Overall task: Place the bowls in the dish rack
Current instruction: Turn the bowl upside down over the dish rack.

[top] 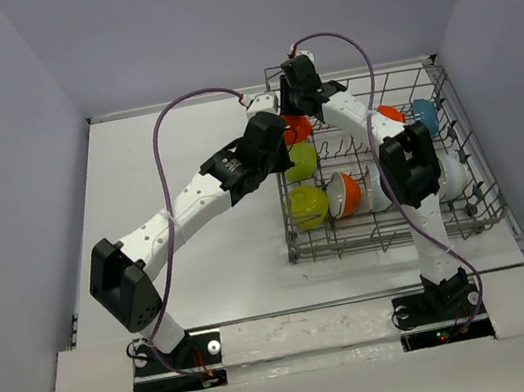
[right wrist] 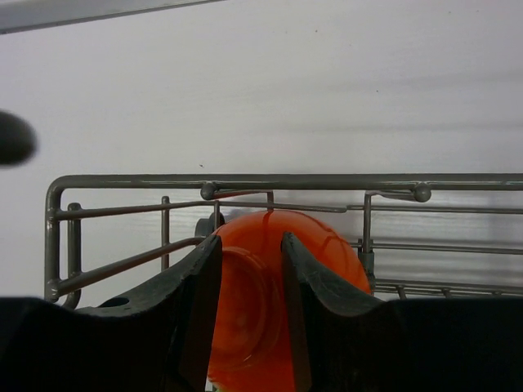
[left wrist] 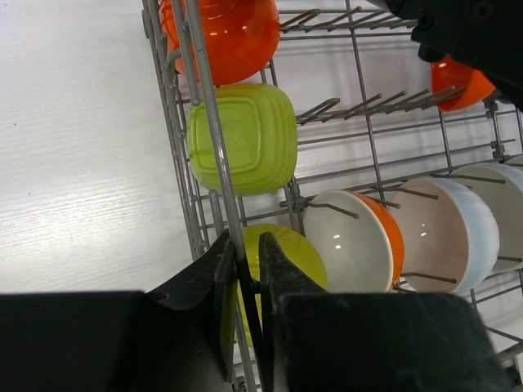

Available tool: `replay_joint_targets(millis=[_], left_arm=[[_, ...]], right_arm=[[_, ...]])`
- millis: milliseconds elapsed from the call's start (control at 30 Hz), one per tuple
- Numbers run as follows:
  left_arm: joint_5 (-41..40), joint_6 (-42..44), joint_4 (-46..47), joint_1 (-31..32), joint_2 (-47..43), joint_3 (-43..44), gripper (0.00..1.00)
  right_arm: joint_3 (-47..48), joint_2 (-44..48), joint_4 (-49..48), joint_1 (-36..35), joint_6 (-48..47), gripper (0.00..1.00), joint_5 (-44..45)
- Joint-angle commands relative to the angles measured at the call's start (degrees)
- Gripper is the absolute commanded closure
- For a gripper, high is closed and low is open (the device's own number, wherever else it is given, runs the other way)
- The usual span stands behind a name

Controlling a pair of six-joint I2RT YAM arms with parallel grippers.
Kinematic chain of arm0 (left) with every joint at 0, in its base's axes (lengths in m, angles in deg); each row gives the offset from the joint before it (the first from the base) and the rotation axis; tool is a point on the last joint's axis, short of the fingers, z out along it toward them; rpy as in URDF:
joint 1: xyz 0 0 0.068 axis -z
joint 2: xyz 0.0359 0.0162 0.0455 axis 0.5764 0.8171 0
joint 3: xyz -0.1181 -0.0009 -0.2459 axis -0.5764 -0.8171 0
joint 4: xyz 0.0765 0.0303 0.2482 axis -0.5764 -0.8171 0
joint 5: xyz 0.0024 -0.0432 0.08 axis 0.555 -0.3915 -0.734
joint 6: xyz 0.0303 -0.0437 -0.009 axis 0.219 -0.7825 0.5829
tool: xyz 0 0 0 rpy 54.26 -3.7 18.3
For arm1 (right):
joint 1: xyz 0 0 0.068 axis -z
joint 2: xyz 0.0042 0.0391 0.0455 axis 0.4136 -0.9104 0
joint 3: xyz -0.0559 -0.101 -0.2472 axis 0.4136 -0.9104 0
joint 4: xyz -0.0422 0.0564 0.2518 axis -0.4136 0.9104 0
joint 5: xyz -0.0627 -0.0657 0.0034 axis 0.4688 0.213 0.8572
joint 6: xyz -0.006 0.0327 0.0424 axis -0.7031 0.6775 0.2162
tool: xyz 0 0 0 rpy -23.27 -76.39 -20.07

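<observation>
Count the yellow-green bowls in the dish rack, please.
2. The squarish yellow-green bowl sits at the left rim of the dish rack; the round yellow-green bowl sits in the next row, nearer the arms. Another could be hidden under the arms.

The orange bowl [right wrist: 327, 261] was cut off at the bottom edge, its lower half lost behind the fingers [right wrist: 192, 318] of the right gripper [right wrist: 249, 241]. A dark blur [right wrist: 12, 137] sat at the left (couldn't name it). The left gripper [left wrist: 245, 241] straddled a wire of the dish rack [left wrist: 214, 139]; clamped or merely around it, I couldn't tell. The round yellow-green bowl [left wrist: 294, 253] was half hidden there.
</observation>
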Motion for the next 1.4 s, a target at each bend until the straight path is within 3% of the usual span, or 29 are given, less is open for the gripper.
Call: replay_joint_targets(millis=[0,467,1367], left_arm=[[-0.95,2.14,-0.19,-0.22,-1.08,3.43,1.00],[-0.69,2.14,-0.19,-0.04,-0.55,4.40,1.00],[-0.60,1.96,-0.54,0.14,-0.29,5.19,1.00]], right_arm=[[-3.22,1.81,-2.07,0.01,0.83,0.59,-3.10],[-10.26,7.52,-4.09,0.01,1.01,0.59,-5.74],[-14.48,12.88,-3.66,0.01,1.01,0.59,-12.50]])
